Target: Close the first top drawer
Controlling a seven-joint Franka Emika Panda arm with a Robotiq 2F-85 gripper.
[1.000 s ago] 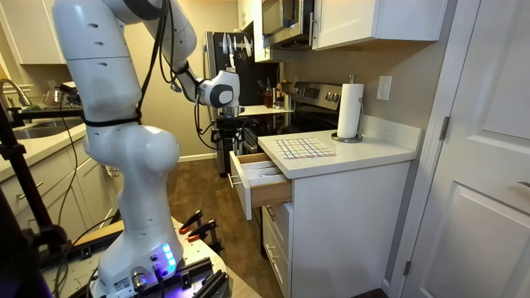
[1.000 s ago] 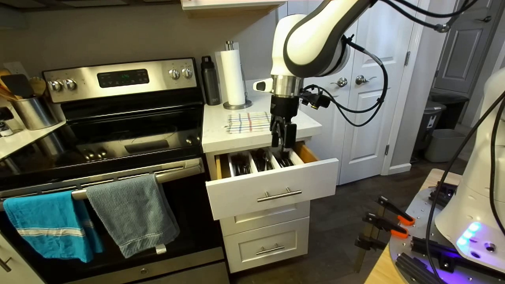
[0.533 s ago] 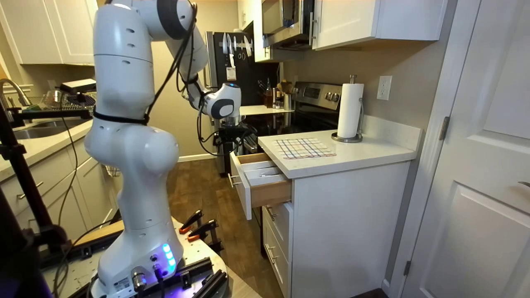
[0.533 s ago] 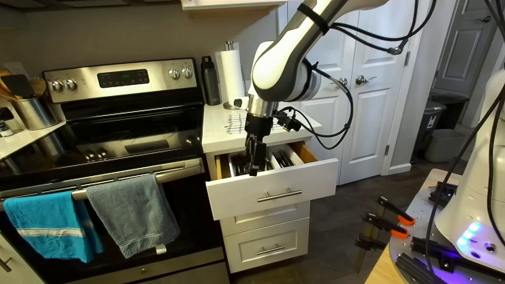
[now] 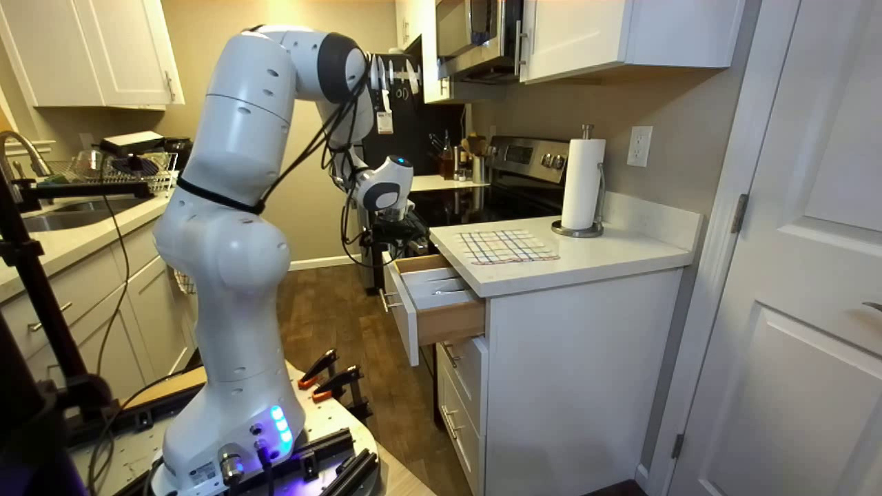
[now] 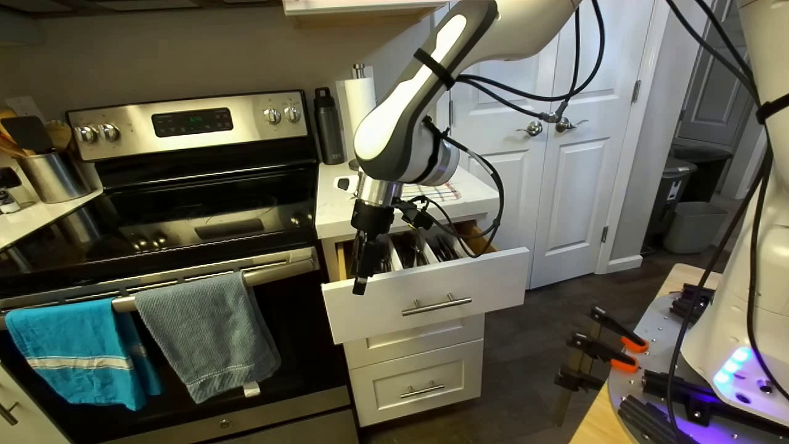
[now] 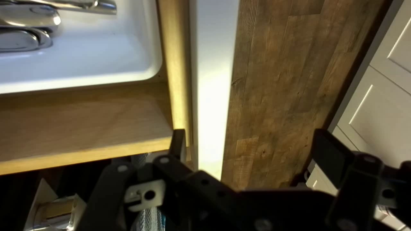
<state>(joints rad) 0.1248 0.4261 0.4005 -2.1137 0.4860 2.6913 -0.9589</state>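
Note:
The top drawer's white front [image 6: 425,299] is pulled out, with a bar handle [image 6: 436,305]. The drawer front also shows in an exterior view [image 5: 402,310] and in the wrist view [image 7: 213,80]. Inside is a white tray [image 7: 106,54] of cutlery. My gripper [image 6: 360,280] is at the drawer's stove-side end, pointing down and slightly tilted; it is partly seen in an exterior view [image 5: 396,241]. In the wrist view my gripper [image 7: 252,142] is open and empty. One finger is over the drawer's inside, the other over the floor, the front's top edge between them. Contact is unclear.
The counter [image 5: 586,265] above the drawer holds a checked cloth [image 5: 506,246] and a paper towel roll [image 5: 582,184]. The stove [image 6: 185,209] stands beside the drawers, with a blue towel [image 6: 80,351] and a grey towel [image 6: 206,333] on its handle.
My gripper has moved along the drawer toward the stove and lower, from over the cutlery to the drawer front's end, and has tilted. The drawer has not moved.

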